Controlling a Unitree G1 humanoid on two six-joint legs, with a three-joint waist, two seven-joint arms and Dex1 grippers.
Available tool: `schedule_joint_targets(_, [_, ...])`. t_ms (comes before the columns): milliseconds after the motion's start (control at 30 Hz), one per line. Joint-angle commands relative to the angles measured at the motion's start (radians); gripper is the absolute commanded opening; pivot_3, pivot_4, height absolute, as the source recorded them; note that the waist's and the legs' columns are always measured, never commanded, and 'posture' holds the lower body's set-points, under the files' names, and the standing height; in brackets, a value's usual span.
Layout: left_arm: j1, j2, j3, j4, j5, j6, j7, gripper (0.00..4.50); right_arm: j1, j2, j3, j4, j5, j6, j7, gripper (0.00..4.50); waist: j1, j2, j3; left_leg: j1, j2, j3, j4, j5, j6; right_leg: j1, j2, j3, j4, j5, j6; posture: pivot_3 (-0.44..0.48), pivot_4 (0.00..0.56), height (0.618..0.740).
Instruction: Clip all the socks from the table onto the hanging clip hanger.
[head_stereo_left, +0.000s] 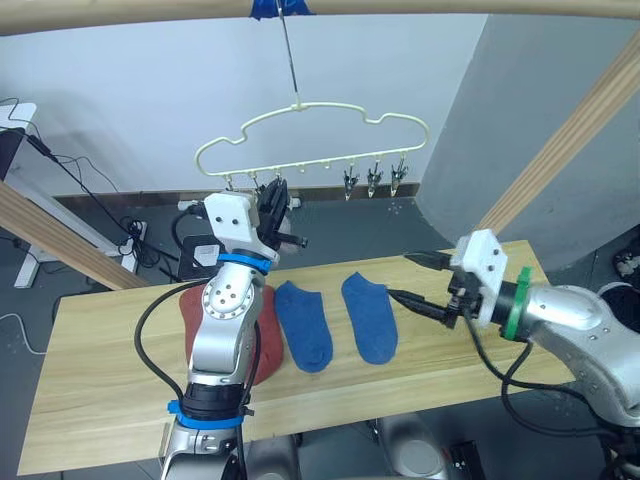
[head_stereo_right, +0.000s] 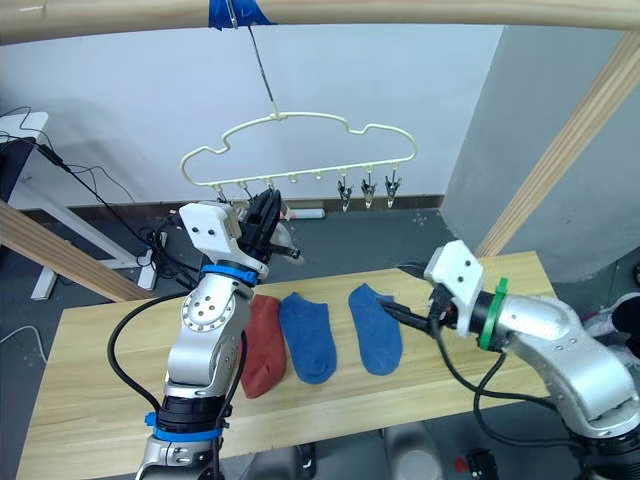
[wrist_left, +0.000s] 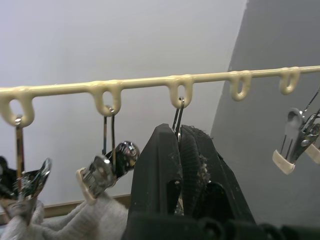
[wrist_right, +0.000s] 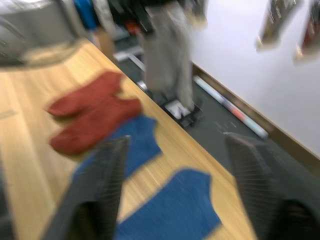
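Up at the clip hanger (head_stereo_left: 312, 140), left gripper (head_stereo_left: 276, 207) jaws pinch a clip (wrist_left: 178, 116); right gripper (head_stereo_left: 425, 285) jaws gape wide beside blue socks (head_stereo_left: 340, 320) on the tabletop (head_stereo_left: 100, 390).

Your left arm is standing raised, forearm near vertical, holding the left gripper (head_stereo_left: 274, 212) high a little left of centre with its fingers (wrist_left: 165, 165) pressed together. Your right arm is reaching in low from the right, keeping the right gripper (head_stereo_left: 414, 279) level and pointing left, jaws parted wide.
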Motion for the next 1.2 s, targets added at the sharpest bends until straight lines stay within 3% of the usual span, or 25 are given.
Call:
schedule_joint_targets(33, [-0.013,0.005,0.002,-0.039,-0.015,-0.01,-0.019,0.0,0.012,0.085,0.132,0.063,-0.169,-0.027,-0.141,4.48,-0.001,0.001,0.001,0.0,0.0,0.001,0.0,0.0,0.0,-0.001,0.0,0.001,0.0,0.0,0.0,-0.308,0.281,0.74])
schedule_joint_targets(133, [-0.015,0.011,0.0,-0.04,-0.019,-0.007,-0.031,0.0,0.008,0.142,0.195,0.14,-0.249,-0.049,-0.178,4.48,0.0,0.001,0.001,0.0,-0.001,0.002,0.001,0.0,0.0,0.0,-0.002,0.002,0.0,0.001,0.001,-0.302,0.279,0.74])
schedule_joint_targets(267, [-0.014,0.019,-0.001,-0.052,-0.033,0.005,-0.054,0.0,-0.017,0.292,0.258,0.398,-0.371,-0.157,-0.301,4.48,-0.002,-0.001,0.0,0.0,0.0,0.001,0.001,0.0,0.0,0.0,-0.001,0.001,-0.001,0.001,0.001,-0.279,0.274,0.74])
schedule_joint_targets(400, [-0.005,0.028,0.002,-0.068,-0.04,0.024,-0.071,0.0,-0.064,0.42,0.225,0.6,-0.395,-0.223,-0.346,4.48,0.0,0.0,0.0,0.0,0.0,0.001,0.0,0.0,0.0,0.0,-0.001,0.001,0.0,0.001,0.0,-0.261,0.272,0.74])
schedule_joint_targets(667, [-0.002,0.041,0.006,-0.084,-0.055,0.046,-0.095,0.0,-0.089,0.512,0.186,0.82,-0.428,-0.282,-0.368,4.48,0.005,0.0,0.0,0.0,-0.001,0.0,0.0,0.0,0.0,0.0,-0.002,0.0,0.0,0.002,0.0,-0.236,0.266,0.74])
schedule_joint_targets(800, [0.002,0.051,0.011,-0.094,-0.076,0.062,-0.112,0.0,-0.074,0.517,0.172,0.831,-0.439,-0.28,-0.355,3.66,0.006,0.0,-0.001,0.001,-0.001,0.0,0.001,0.0,0.0,0.001,-0.002,0.0,0.001,0.002,0.0,-0.236,0.266,0.74])
schedule_joint_targets(1133, [-0.01,0.093,0.036,-0.115,-0.166,0.123,-0.18,0.0,-0.063,0.515,0.151,0.806,-0.466,-0.309,-0.333,0.15,0.006,0.0,-0.001,0.001,-0.001,0.0,0.001,0.0,0.0,0.001,-0.002,0.0,0.001,0.002,0.0,-0.236,0.264,0.74])
schedule_joint_targets(1200, [-0.014,0.098,0.047,-0.124,-0.201,0.149,-0.196,0.0,-0.066,0.503,0.151,0.761,-0.465,-0.316,-0.313,0.07,0.005,0.0,-0.001,0.001,-0.001,0.0,0.001,0.0,0.0,0.001,-0.002,0.0,0.001,0.002,0.0,-0.239,0.256,0.74])
